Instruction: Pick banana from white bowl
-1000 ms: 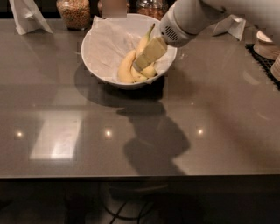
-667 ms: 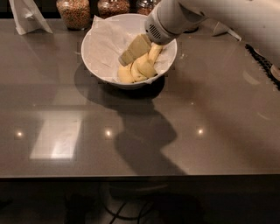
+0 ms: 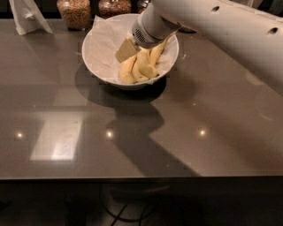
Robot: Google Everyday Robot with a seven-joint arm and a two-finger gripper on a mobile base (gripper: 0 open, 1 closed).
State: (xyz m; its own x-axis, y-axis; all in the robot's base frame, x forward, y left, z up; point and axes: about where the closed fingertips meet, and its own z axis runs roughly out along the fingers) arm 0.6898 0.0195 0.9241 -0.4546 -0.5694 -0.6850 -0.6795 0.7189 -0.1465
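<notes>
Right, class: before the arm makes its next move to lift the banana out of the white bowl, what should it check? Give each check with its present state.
1. Gripper is down inside the white bowl: ok.
2. Banana lies in the bowl on the paper lining, right by the gripper: ok.
3. Secure hold on the banana: cannot tell; the wrist hides the contact.
4. Paper lining free of the gripper, so it will not lift too: cannot tell.
5. Bowl sits flat on the table, well back from the near edge: ok.
6. Jar of grains behind the bowl stands apart from the gripper: ok.
</notes>
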